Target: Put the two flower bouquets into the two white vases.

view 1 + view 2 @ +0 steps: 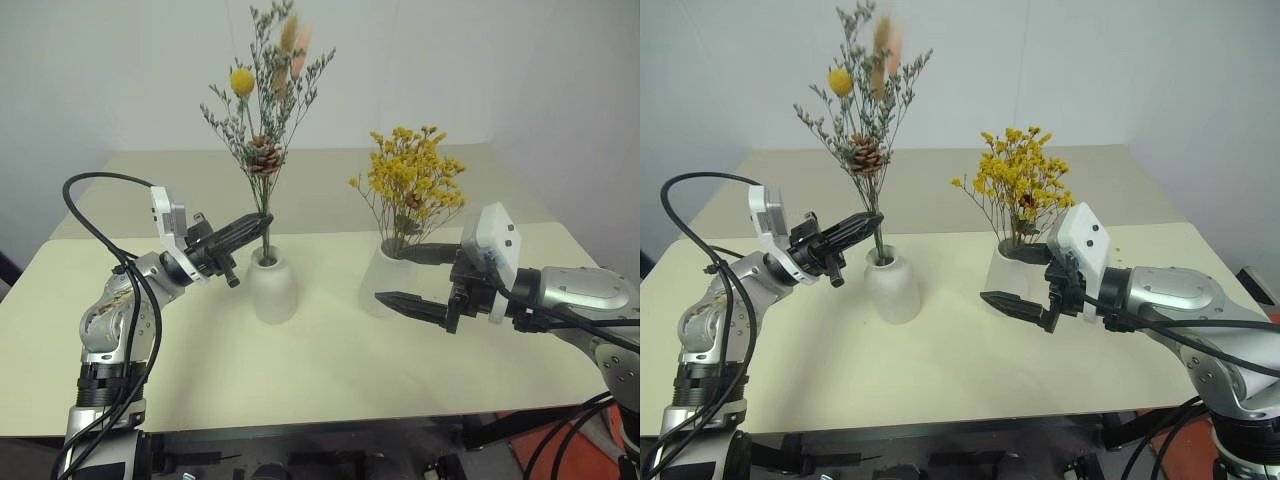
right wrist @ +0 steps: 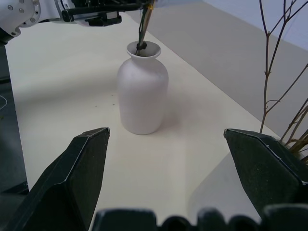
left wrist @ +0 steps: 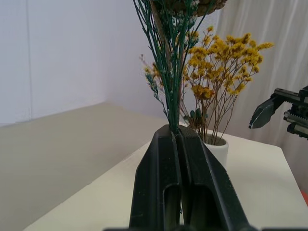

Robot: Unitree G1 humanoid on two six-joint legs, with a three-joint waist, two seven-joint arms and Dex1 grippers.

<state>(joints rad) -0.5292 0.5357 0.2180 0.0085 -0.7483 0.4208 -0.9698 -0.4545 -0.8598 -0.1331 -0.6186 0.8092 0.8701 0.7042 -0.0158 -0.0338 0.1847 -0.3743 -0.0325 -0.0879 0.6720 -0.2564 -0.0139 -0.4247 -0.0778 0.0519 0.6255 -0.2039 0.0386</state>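
— What's the left gripper [image 1: 262,221] doing?

— Its two black fingers are pressed together on the green stems of the mixed sprig bunch [image 1: 266,100], just above the mouth of the narrow-necked vase [image 1: 271,284]. The stem ends sit inside the neck, and the bunch stands nearly upright, its yellow bloom and pinkish plume well above the gripper.

— And how is the arm behind it posed?

— The forearm comes in from the robot's left, angled up and toward the middle of the cream table [image 1: 320,380]. The wrist sits a little lower than the fingertips, so the fingers point slightly upward at the stems.

— And the right gripper [image 1: 402,275]?

— Spread wide, holding nothing. It hangs over the table just in front of the cylinder vase [image 1: 381,280], with one finger near the rim and the other lower down by the base. The right forearm lies roughly level, reaching in from the robot's right toward the centre.

— Where's the other bunch?

— The golden-yellow bouquet [image 1: 413,180] is standing in that wide-mouthed cylinder vase, thin brown stems fanning out of it. The two vases stand near each other in the middle of the table, apart.
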